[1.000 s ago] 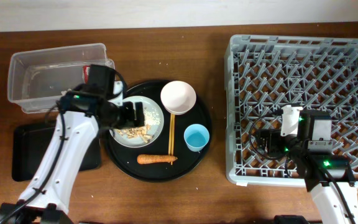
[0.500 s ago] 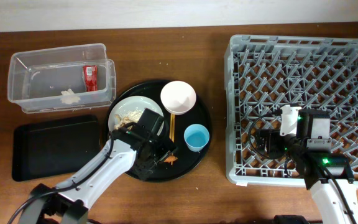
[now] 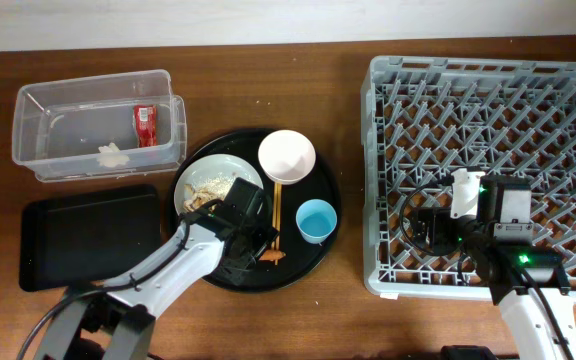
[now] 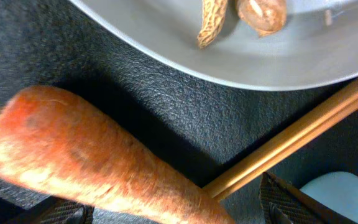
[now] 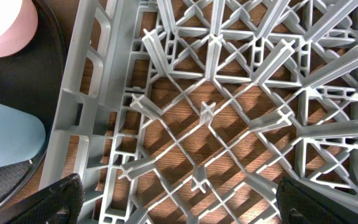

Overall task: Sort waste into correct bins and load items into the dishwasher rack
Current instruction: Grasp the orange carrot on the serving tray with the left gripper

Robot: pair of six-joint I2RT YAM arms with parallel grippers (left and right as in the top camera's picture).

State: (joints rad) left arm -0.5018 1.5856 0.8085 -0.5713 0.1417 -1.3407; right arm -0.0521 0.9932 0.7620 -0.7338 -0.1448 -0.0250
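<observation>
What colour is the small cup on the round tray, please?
Light blue; the cup shows best overhead.

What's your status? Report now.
Left gripper open, straddling carrot. Right gripper open, over rack. Chopsticks crowd the carrot.

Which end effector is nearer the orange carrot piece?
Left. The left end effector straddles the orange carrot piece; the right end effector hovers over the grey plastic dishwasher rack.

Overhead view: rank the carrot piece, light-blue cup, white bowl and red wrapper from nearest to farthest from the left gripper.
1. Carrot piece, on the round black tray, right at the left gripper.
2. Light-blue cup, on the tray's side toward the rack.
3. White bowl, at the tray's far edge.
4. Red wrapper, off the tray, inside the clear tub.
</observation>
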